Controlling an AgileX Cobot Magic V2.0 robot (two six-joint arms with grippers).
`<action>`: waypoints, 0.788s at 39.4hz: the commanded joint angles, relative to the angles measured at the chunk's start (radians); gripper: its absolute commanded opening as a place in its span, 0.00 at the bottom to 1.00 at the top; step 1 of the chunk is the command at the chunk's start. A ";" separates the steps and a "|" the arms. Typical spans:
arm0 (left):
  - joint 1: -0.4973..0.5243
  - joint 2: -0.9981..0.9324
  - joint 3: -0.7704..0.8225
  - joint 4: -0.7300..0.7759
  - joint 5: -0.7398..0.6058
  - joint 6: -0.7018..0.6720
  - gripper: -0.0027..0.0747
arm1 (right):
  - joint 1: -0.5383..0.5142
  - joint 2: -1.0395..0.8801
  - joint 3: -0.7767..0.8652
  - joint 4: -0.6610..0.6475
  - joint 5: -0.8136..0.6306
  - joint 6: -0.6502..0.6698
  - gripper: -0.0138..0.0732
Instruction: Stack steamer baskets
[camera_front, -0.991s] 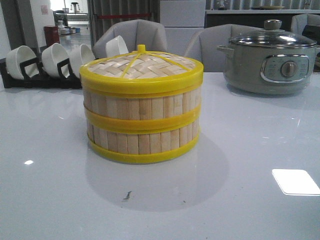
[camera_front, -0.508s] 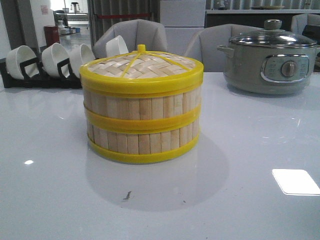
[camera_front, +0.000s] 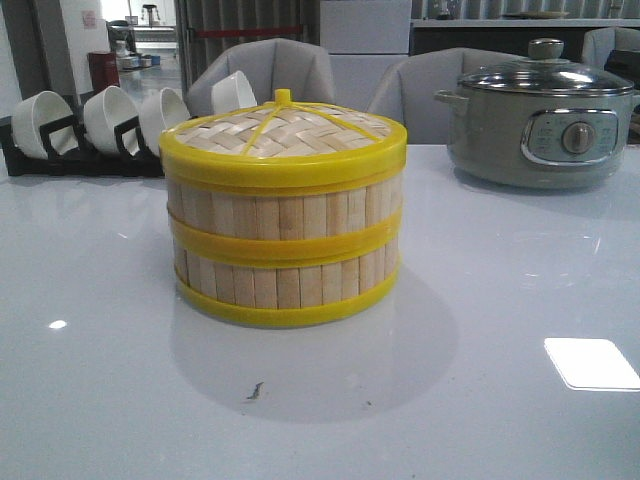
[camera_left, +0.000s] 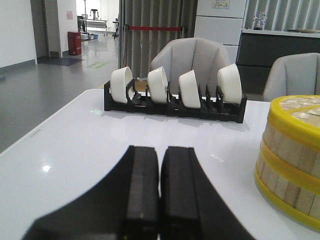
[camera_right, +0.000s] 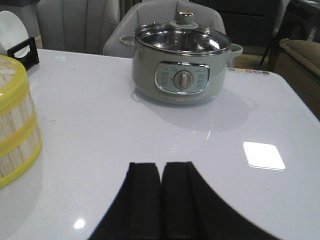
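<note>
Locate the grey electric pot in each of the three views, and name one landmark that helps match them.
Front view: the grey electric pot stands at the far right of the table, behind and right of the steamer stack.
Left wrist view: not in it.
Right wrist view: the pot sits upper centre, beyond the shut right gripper.
Shared landmark: the steamer stack, at the right edge in the left wrist view and the left edge in the right wrist view.
</note>
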 joint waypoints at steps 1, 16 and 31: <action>0.002 -0.016 0.002 0.002 -0.088 -0.001 0.15 | -0.007 0.001 -0.030 -0.008 -0.089 -0.005 0.22; 0.002 -0.016 0.002 0.002 -0.088 -0.001 0.15 | -0.007 -0.157 -0.021 -0.008 -0.089 -0.005 0.22; 0.002 -0.016 0.002 0.002 -0.088 -0.001 0.15 | -0.007 -0.345 0.199 0.089 -0.104 0.045 0.19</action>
